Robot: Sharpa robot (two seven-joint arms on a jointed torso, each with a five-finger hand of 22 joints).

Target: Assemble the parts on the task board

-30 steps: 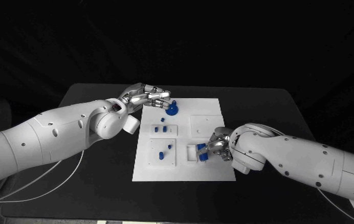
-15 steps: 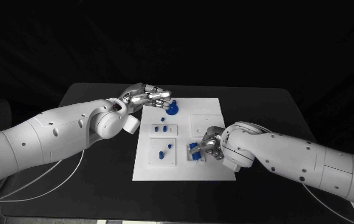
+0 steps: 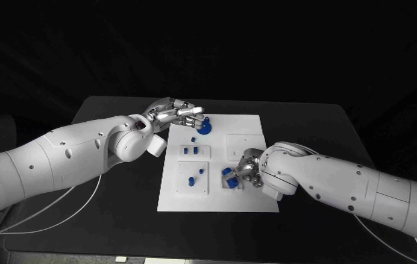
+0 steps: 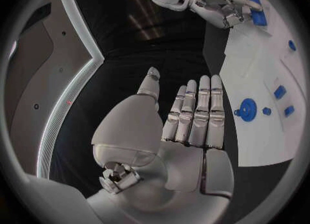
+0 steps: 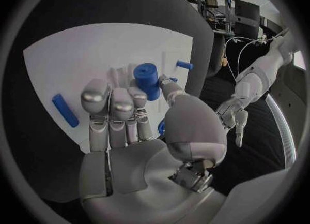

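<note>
Head view: I see the white task board (image 3: pixel 217 201) at the centre of the black table (image 3: pixel 313 119), with my two arms meeting over it. My left hand (image 3: pixel 174 112) sits at the board's upper left corner, just beside a round blue part (image 3: pixel 204 127) standing there; its fingers are loosely curled, and from here I cannot tell whether they touch it. My right hand (image 3: pixel 246 170) is low on the board's right half, fingers down on a blue cylindrical part (image 3: pixel 229 173). Smaller blue parts (image 3: pixel 193 150) lie in the middle-left recesses.

Left wrist view: my left hand (image 4: pixel 184 125) fills the middle of the circle with fingers straight and together, thumb apart, holding nothing. The round blue part (image 4: pixel 247 109) sits on the board to the right of the fingertips, apart from them. At the upper right, my right hand (image 4: pixel 222 6) is bent over a blue piece.

Right wrist view: my right hand (image 5: pixel 129 115) has the blue cylindrical part (image 5: pixel 147 79) between thumb and fingers, on its side at the fingertips above the board (image 5: pixel 84 53). A blue bar (image 5: pixel 64 110) lies at middle left, a short blue peg (image 5: pixel 184 64) at upper right.

I judge the step in hand to be seating this cylinder. The next move calls for lining it up squarely over its socket and pressing down without tilting.
</note>
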